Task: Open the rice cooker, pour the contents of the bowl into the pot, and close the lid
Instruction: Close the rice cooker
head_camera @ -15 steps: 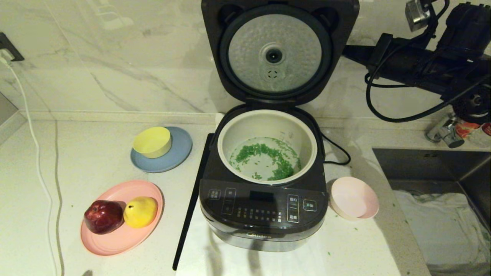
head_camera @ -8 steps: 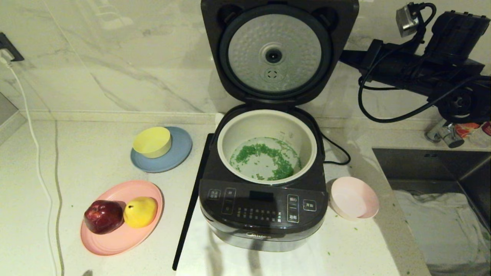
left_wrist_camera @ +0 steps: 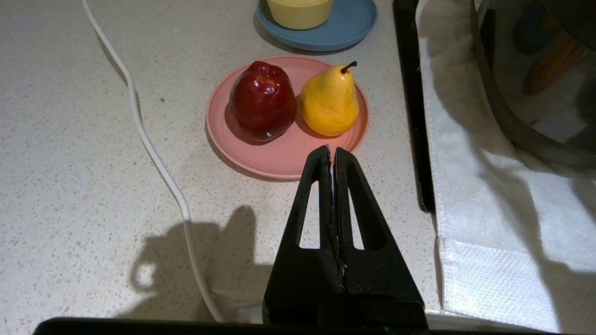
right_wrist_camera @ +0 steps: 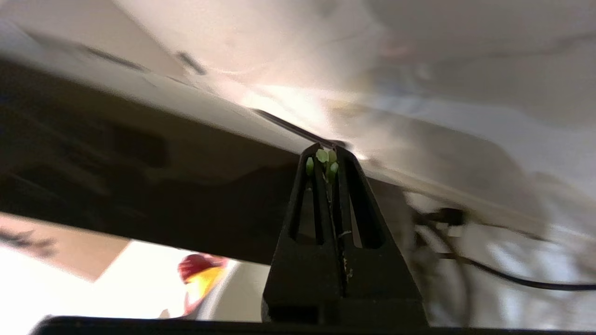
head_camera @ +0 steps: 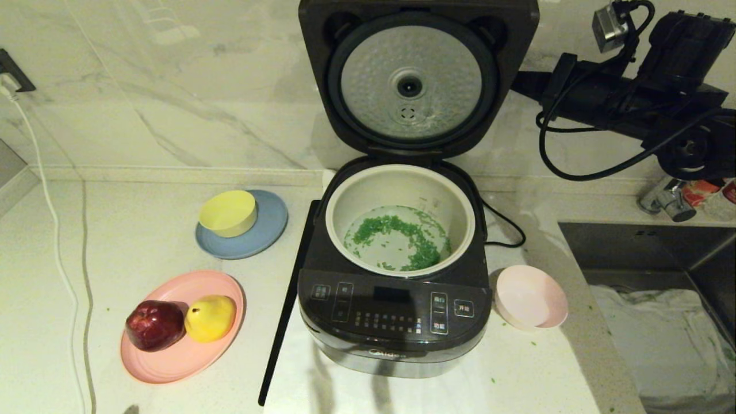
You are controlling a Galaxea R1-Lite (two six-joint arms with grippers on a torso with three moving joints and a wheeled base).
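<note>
Two grippers were closed: right gripper empty behind the raised lid upper right, left gripper parked. Green bits lay in pot; bowl sat lower right of cooker.

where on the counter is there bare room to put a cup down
The widest bare patch lies between the white cord and the blue plate, reaching back to the wall. A narrower strip lies in front of the pink bowl, before the sink, dotted with green bits. It is crowded around the rice cooker and the pink plate.
</note>
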